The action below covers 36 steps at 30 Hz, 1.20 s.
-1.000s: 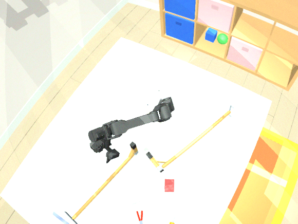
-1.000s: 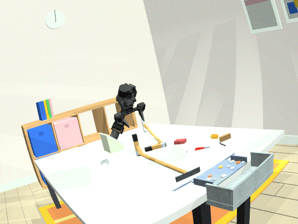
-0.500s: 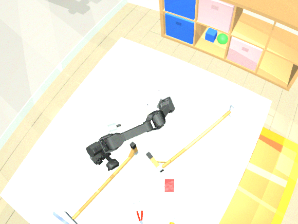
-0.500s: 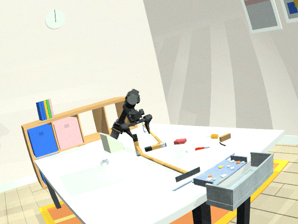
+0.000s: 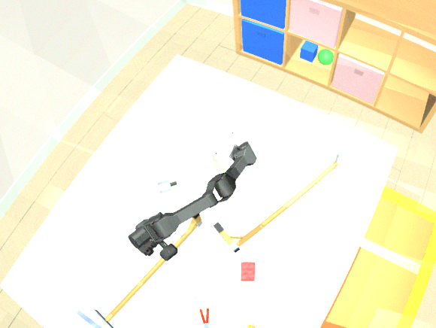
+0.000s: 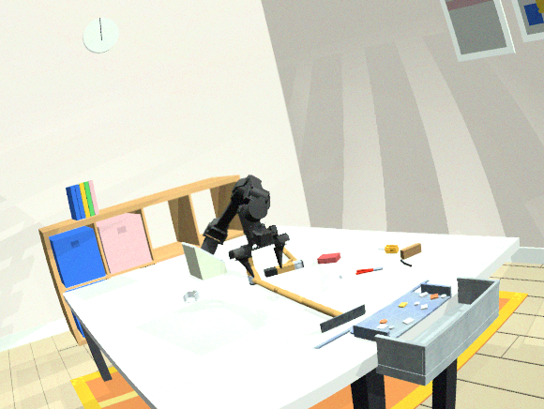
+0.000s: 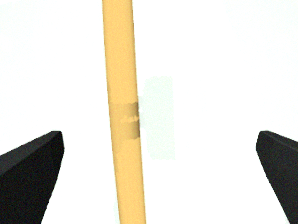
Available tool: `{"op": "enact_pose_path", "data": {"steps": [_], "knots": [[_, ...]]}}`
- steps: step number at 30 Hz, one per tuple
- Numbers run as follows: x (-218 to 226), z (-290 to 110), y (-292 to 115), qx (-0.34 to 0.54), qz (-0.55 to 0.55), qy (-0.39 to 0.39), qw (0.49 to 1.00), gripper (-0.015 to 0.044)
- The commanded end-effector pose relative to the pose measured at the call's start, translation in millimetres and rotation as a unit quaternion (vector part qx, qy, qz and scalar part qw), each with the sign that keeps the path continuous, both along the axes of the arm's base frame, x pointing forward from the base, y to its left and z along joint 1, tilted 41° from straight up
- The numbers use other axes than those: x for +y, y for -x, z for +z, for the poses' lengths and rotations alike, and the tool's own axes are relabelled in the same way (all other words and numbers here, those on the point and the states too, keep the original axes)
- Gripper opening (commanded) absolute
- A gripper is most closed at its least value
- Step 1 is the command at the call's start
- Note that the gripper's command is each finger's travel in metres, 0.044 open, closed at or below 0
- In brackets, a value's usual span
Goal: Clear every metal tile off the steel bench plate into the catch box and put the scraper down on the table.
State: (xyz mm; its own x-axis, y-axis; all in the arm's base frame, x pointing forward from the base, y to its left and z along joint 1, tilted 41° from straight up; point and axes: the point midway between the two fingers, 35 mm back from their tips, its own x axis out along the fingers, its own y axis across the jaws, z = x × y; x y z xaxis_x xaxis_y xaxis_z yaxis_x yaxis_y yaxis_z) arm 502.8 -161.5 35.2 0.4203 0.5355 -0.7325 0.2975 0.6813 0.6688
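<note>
Reaching over the long scraper with its jaws wide apart, the arm leans across a white counter

Standing nearly fully open and gripping nothing, the jaws are on either side of the wooden handle of the long scraper (image 5: pixel 139 284) (image 6: pixel 297 300) (image 7: pixel 124 75). The arm (image 5: pixel 195 208) (image 6: pixel 255 206) spans the white counter (image 5: pixel 113 180) (image 6: pixel 234 375). The scraper's dark blade (image 6: pixel 342 318) is near the steel bench plate (image 6: pixel 395 314), where tiles (image 6: pixel 402 305) in white, yellow and orange lie scattered. A grey catch box (image 6: pixel 422 349) runs along the plate's far side, at the counter's edge.

Also on the counter are a second wooden-handled tool (image 5: pixel 287 206), a red block (image 5: pixel 248 271) (image 6: pixel 329 258), red-handled pliers (image 5: pixel 204 316) (image 6: pixel 363 271), a brown block (image 6: pixel 411 250) and a pale green wedge (image 6: pixel 202 263).

Beyond stands a wooden shelf unit (image 5: pixel 237 37) (image 6: pixel 164 201) with blue bins (image 5: pixel 263 41) (image 6: pixel 77 255) and pink bins (image 5: pixel 316 22) (image 6: pixel 124 241); one cubby holds a blue cube (image 5: pixel 309 51) beside a green ball (image 5: pixel 325 56). Colourful books (image 6: pixel 82 201) stand on top. A round clock (image 6: pixel 100 35) hangs on the pale wall, and framed pictures (image 6: pixel 480 28) hang on the greyer one. Light planks (image 5: pixel 131 101) (image 6: pixel 502 338) cover the floor, with a yellow-edged orange rug (image 6: pixel 408 399) partly beneath the counter.
</note>
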Motion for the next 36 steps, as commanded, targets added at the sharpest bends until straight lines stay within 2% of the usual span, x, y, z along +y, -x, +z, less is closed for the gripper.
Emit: {"op": "enact_pose_path", "data": {"steps": [1,7,36], "knots": [[12,-10,-6,0.013,0.020,0.009,1.000,0.0440],[21,-17,-7,0.023,0.032,0.011,0.999,0.0440],[-6,40,43,-0.022,-0.003,0.019,1.000,0.0440]]}}
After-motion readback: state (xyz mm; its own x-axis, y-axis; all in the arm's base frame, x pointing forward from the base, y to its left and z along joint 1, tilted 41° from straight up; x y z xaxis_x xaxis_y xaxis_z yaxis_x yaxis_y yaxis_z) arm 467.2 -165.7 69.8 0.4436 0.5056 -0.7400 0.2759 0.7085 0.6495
